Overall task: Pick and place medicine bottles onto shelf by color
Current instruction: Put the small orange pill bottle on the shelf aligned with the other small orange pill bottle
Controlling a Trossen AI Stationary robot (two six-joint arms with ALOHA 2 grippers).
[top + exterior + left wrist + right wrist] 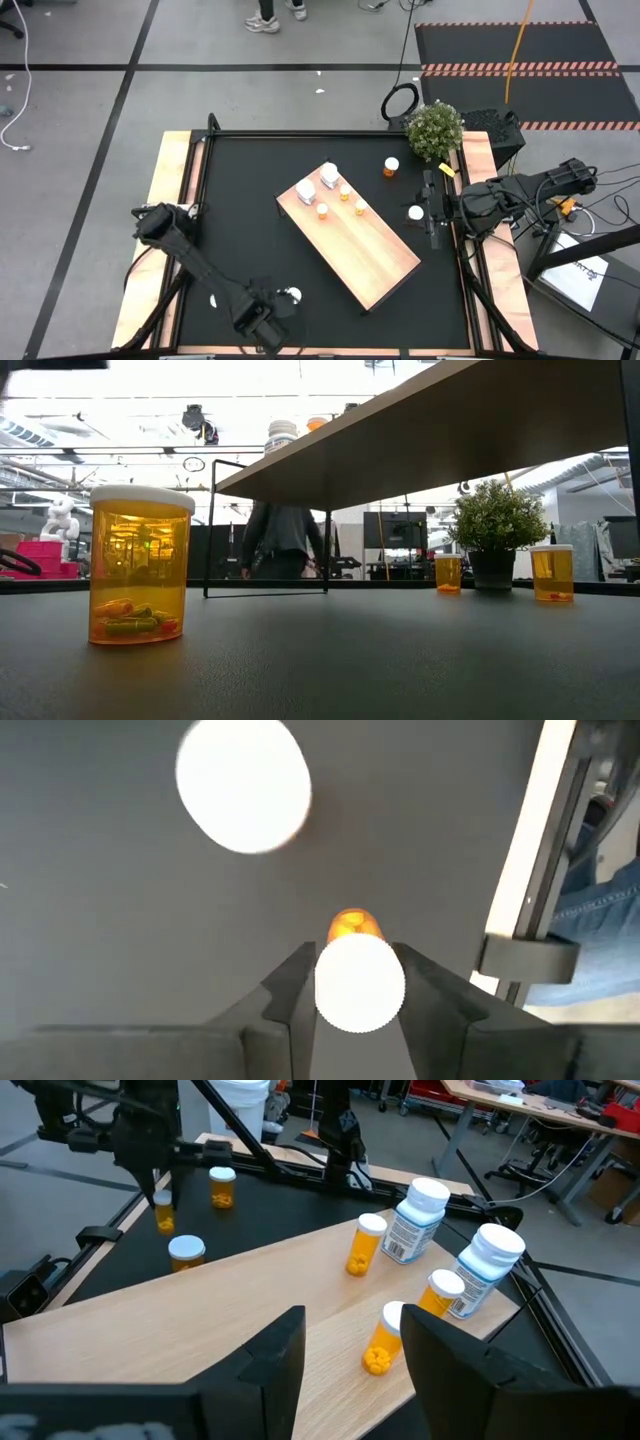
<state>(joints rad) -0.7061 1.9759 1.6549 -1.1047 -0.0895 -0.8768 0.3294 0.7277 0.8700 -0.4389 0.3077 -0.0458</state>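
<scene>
Left claw (352, 992) clamped on amber bottle (358, 982) with white cap, near worktop's front edge. Pale wood shelf (365, 255) lies diagonally mid-worktop; three amber bottles (345, 193) and two white bottles (329, 176) at its far end. Right claw (350, 1345) apart, empty, to the right of shelf.

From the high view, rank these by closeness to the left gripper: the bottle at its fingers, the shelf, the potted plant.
1. The orange bottle, between the left gripper fingers at the table's near edge.
2. The shelf, lying diagonally mid-table.
3. The potted plant, at the far right corner.
</scene>
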